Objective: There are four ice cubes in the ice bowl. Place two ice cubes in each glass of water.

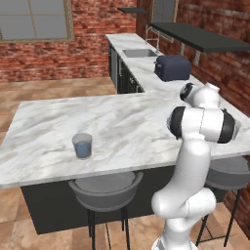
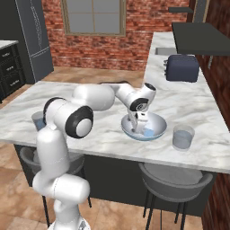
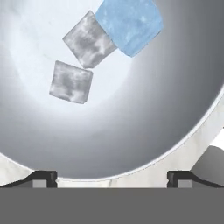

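1. While the arm reaches across the worktop (image 2: 108, 134), the tool (image 2: 140, 122) hangs low over the ice bowl (image 2: 155, 121). In the hand view its two dark fingertips (image 3: 43, 177) stand wide apart at the near rim with nothing between them.

2. Left end of the worktop: one glass of water (image 1: 82, 145) stands alone near the front edge, upright, well apart from the bowl. No ice is visible in it at this size.

3. Centre: the ice bowl (image 3: 175, 87) sits near the front edge. The hand view shows three cubes at its bottom:
   - a grey-white ice cube (image 3: 71, 82), lying apart from the others by a thin gap;
   - a second grey-white ice cube (image 3: 89, 40), touching or overlapping the third;
   - a blue-tinted ice cube (image 3: 129, 25), partly cut by the frame edge.
   A fourth cube cannot be made out.

4. Right: the second glass of water (image 2: 183, 137) stands just beside the bowl, upright. Contents beyond water cannot be told.

5. Handling judgement: cubes are likely light, rigid and slippery, and the curved bowl floor lets them slide. The separate cube looks the easiest pick. Grip two opposite flat faces, fingers square to them, centred, not on corners. The touching pair risks a nudge or double contact.
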Available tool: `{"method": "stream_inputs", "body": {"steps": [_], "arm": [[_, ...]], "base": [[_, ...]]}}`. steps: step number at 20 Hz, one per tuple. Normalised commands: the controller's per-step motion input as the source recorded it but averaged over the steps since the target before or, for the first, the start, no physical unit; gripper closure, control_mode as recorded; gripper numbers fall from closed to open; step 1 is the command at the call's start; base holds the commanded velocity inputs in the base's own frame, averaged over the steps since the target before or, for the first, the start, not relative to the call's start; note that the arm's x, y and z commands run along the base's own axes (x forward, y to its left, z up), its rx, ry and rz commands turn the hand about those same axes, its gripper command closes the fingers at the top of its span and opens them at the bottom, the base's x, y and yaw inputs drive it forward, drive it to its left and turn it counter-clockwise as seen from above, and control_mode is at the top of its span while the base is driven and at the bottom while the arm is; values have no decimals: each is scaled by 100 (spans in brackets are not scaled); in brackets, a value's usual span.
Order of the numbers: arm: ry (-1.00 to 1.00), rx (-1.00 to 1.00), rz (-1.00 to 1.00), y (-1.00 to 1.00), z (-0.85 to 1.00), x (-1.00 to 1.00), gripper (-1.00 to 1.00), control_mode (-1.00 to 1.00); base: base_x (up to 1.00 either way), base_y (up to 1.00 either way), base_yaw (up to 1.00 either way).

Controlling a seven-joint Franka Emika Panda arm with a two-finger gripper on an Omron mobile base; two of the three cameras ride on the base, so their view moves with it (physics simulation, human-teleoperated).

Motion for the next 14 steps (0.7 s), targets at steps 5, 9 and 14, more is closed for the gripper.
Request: {"method": "stream_inputs", "body": {"steps": [5,9,14], "arm": [[0,2,0,-30,-25,25,-100,-100],[-1,1,0,-15,-29,21,-100,-100],[-2,0,0,0,-27,19,-100,-100]], "base": [[0,0,0],[0,0,0],[0,0,0]]}}
